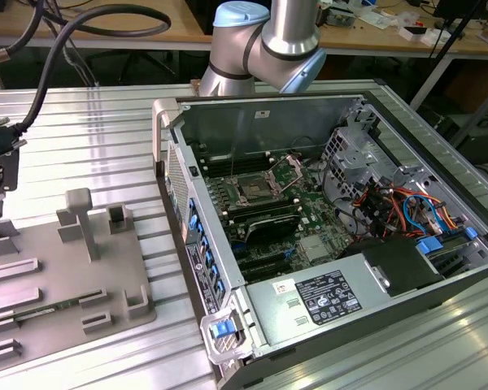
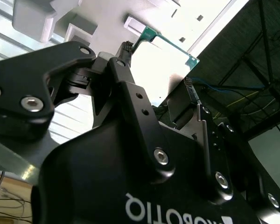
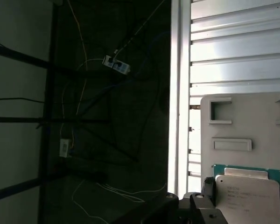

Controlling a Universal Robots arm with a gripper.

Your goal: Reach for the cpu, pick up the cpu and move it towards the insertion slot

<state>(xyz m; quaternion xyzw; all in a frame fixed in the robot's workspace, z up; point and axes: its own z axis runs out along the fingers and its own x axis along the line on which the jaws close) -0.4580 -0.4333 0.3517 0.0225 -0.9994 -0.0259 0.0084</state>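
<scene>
My arm (image 1: 289,28) is silver tubing with pale blue joint caps. My gripper (image 2: 158,70) is matte black, studded with silver screws and white lettering.

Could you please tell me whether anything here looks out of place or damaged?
Nothing stands out. In the first wrist view the cpu lines up squarely with the grey fixture plate and shows no damage; in the exterior view the insertion slot inside the open computer case looks intact.

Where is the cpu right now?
In both wrist views the cpu sits at the end effector, over the grey fixture plate close to the edge of the table, well apart from the insertion slot inside the open computer case.
</scene>
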